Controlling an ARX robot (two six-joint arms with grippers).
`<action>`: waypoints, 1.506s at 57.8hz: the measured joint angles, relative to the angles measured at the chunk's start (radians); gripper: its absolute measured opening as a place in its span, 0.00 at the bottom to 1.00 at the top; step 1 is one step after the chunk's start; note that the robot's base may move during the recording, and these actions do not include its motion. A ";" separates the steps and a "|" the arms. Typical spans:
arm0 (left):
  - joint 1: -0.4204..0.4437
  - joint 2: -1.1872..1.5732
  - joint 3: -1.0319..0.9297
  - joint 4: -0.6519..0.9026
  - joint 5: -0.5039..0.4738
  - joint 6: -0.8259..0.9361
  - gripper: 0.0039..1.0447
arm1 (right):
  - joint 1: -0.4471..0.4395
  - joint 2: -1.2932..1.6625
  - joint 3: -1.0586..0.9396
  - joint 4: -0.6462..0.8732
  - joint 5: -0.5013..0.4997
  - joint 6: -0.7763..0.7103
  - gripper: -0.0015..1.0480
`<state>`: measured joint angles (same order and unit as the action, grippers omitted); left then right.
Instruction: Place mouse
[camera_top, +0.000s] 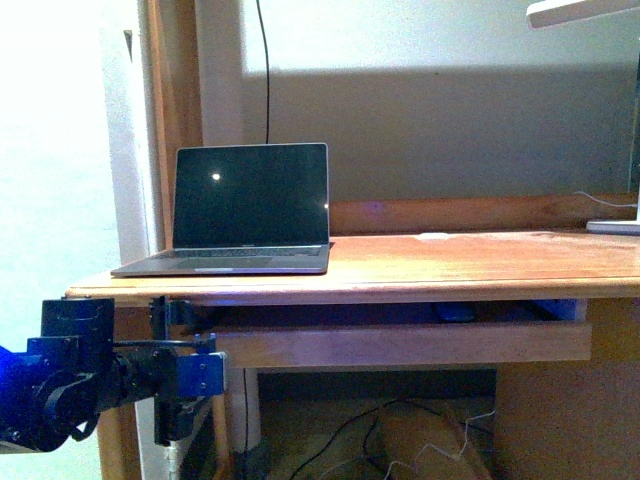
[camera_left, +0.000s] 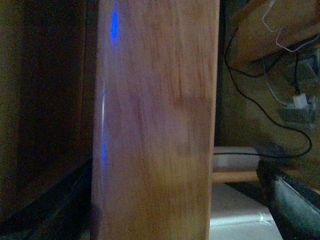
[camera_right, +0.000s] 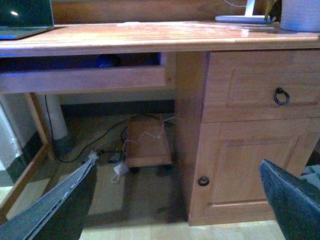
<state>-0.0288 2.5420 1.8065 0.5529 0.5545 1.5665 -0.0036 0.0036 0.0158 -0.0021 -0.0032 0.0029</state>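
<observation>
A small dark rounded shape (camera_top: 455, 313) lies in the gap of the pull-out tray (camera_top: 400, 345) under the desk top; it looks like the mouse, lit blue, and shows faintly in the right wrist view (camera_right: 106, 61). My left gripper (camera_top: 183, 385) is open at the tray's left end, below the desk edge. In the left wrist view the left gripper (camera_left: 170, 217) has a wooden board (camera_left: 155, 125) right in front of its jaws. My right gripper (camera_right: 175, 210) is open and empty, low in front of the desk, out of the front view.
An open laptop (camera_top: 250, 205) stands at the desk's left end. A small flat white disc (camera_top: 433, 236) and a lamp base (camera_top: 612, 226) lie further right. A drawer with ring pull (camera_right: 281, 96) and a cabinet door (camera_right: 250, 165) are at the right. Cables and a small wooden cart (camera_right: 147, 142) lie beneath.
</observation>
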 joint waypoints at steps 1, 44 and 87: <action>0.000 0.001 0.003 -0.005 0.001 0.004 0.93 | 0.000 0.000 0.000 0.000 0.000 0.000 0.93; -0.057 -0.189 0.069 -0.789 -0.044 -0.329 0.93 | 0.000 0.000 0.000 0.000 0.000 0.000 0.93; -0.164 -0.484 -0.309 -0.769 0.237 -0.842 0.93 | 0.000 0.000 0.000 0.000 0.000 0.000 0.93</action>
<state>-0.1925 2.0575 1.4971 -0.2161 0.7910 0.7242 -0.0036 0.0036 0.0158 -0.0021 -0.0032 0.0029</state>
